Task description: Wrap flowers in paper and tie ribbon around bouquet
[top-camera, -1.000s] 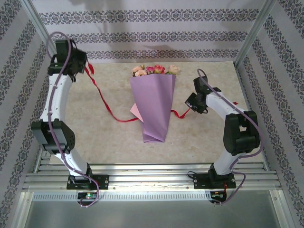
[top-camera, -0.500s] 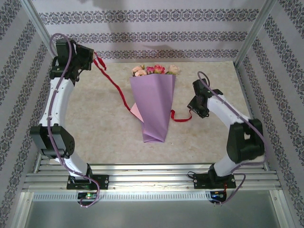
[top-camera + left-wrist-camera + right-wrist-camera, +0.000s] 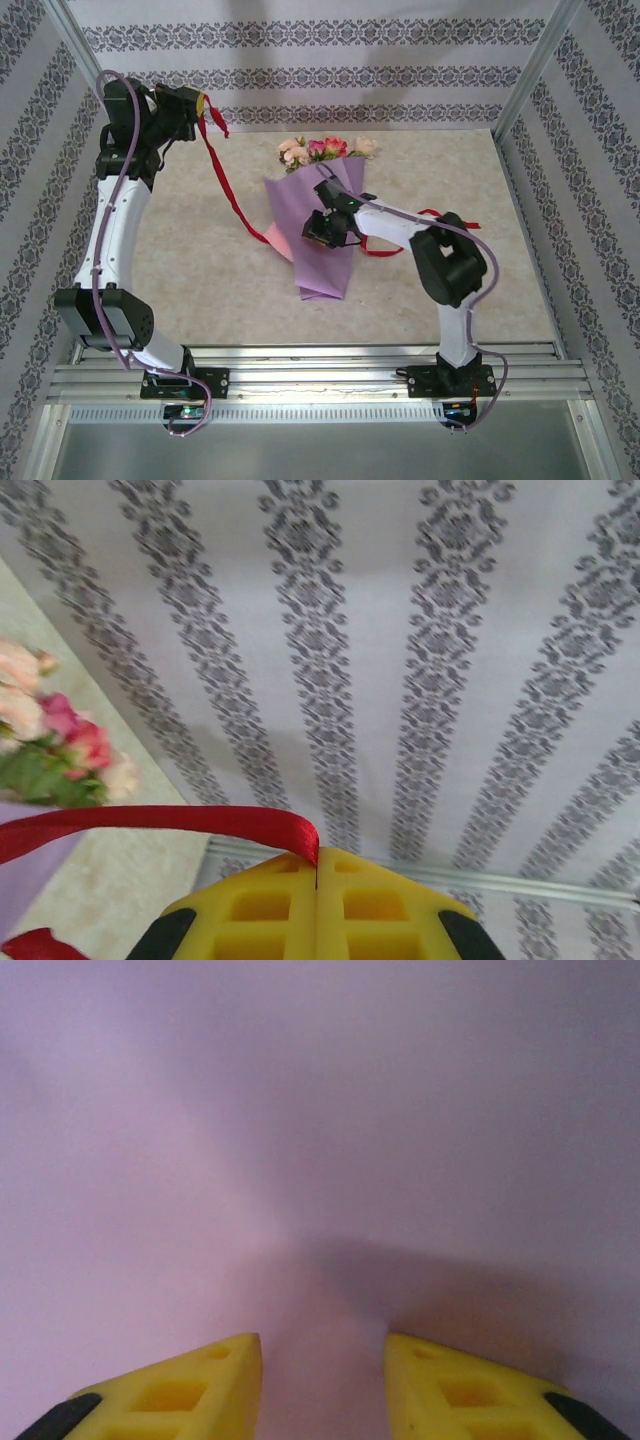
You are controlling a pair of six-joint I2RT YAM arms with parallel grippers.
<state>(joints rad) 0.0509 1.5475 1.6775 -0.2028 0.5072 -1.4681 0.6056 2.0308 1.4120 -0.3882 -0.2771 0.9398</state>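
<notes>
The bouquet (image 3: 322,272) lies mid-table, a purple paper (image 3: 320,1140) cone with the flowers (image 3: 325,148) at its far end. The red ribbon (image 3: 226,192) rises from the cone's left side to my left gripper (image 3: 205,105), which is held high near the back wall. In the left wrist view, that gripper (image 3: 317,860) is shut on the ribbon (image 3: 200,820), with the flowers (image 3: 50,750) at the left edge. My right gripper (image 3: 316,233) hovers over the cone's middle. In the right wrist view, it (image 3: 322,1345) is open, close above the paper.
The ribbon's other end (image 3: 428,213) lies loose on the table right of the cone. A pink inner edge (image 3: 280,240) of paper sticks out at the cone's left. Patterned walls and metal posts (image 3: 530,75) enclose the table; a rail (image 3: 320,375) runs along the near edge.
My right gripper has opened, left the ribbon's right end and swung left over the bouquet. The left gripper has lifted the ribbon up and back. The cone has tilted slightly.
</notes>
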